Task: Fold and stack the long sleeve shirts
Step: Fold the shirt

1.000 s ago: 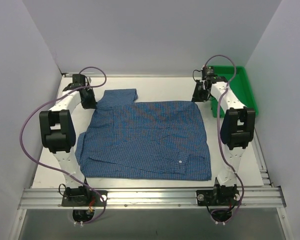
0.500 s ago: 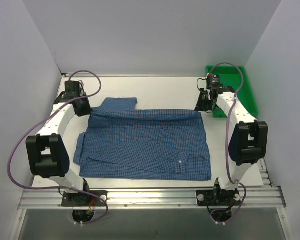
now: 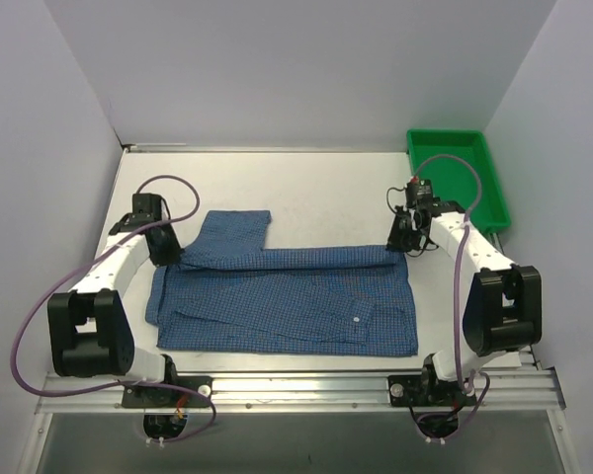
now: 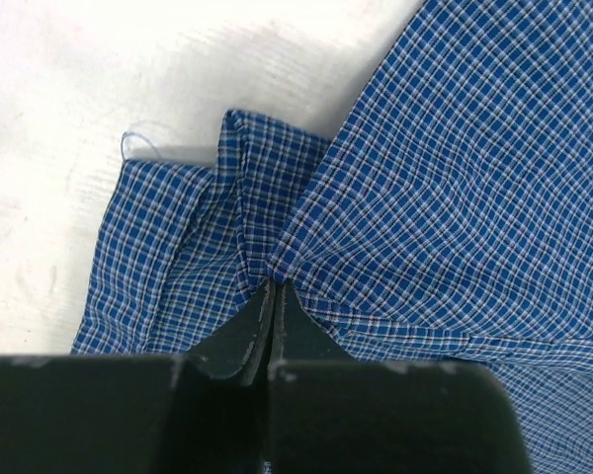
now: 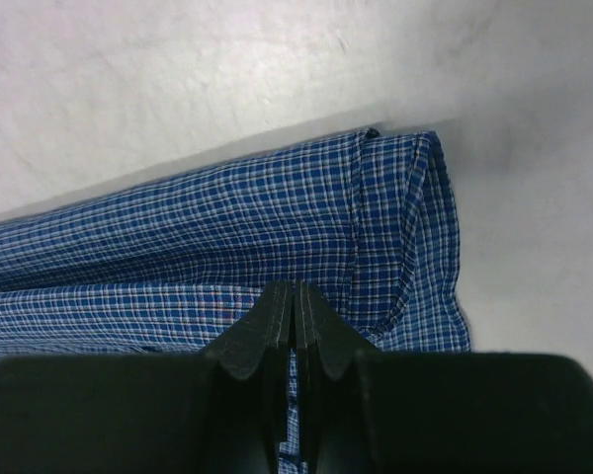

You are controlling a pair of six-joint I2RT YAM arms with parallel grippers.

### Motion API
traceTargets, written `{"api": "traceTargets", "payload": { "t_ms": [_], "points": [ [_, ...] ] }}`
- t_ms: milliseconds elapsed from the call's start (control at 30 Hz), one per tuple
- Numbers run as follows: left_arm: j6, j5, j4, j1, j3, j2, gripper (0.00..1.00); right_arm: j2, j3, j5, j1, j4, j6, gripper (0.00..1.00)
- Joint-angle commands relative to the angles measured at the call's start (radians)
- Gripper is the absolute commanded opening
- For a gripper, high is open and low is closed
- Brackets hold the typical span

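White surface (image 3: 316, 183) carried the blue checked shirt (image 3: 287, 296), spread near the arms' bases with its far edge folded over; left gripper (image 4: 270, 288) and right gripper (image 5: 295, 291) each pinched tight on that fold's corners.

White table (image 3: 316, 188) carries a blue checked shirt (image 3: 287, 296) spread centre-to-near-edge and a green bin (image 3: 445, 132) at the far right corner.

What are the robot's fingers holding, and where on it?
The blue checked shirt. The left fingers pinch its far edge near the left end, and the right fingers pinch it at the right corner.
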State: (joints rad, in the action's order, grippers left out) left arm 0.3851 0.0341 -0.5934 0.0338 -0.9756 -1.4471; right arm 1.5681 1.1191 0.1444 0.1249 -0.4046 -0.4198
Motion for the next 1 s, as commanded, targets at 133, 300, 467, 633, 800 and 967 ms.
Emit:
{"api": "traceTargets", "payload": {
  "t_ms": [133,300,467,633,800,967],
  "points": [
    [0.001,0.056,0.006,-0.005,0.032,0.112,0.0,-0.112,-0.125,-0.066,0.022,0.021,-0.045,0.0],
    [0.023,0.089,0.003,-0.005,0.077,0.113,0.0,-0.132,-0.176,-0.069,0.033,0.036,-0.053,0.0],
    [0.052,0.096,-0.04,-0.006,0.083,0.054,0.06,-0.103,-0.203,-0.075,0.057,0.059,-0.063,0.01],
    [0.07,0.075,-0.049,-0.006,0.08,0.082,0.36,-0.108,-0.217,-0.085,0.096,0.056,-0.062,0.29],
    [0.07,0.063,-0.08,-0.006,0.071,0.19,0.98,-0.178,-0.202,-0.115,0.154,0.003,-0.025,0.48],
    [0.077,0.013,-0.049,-0.014,0.005,0.185,0.97,-0.241,-0.182,-0.098,0.191,-0.002,0.006,0.59]
  ]
}}
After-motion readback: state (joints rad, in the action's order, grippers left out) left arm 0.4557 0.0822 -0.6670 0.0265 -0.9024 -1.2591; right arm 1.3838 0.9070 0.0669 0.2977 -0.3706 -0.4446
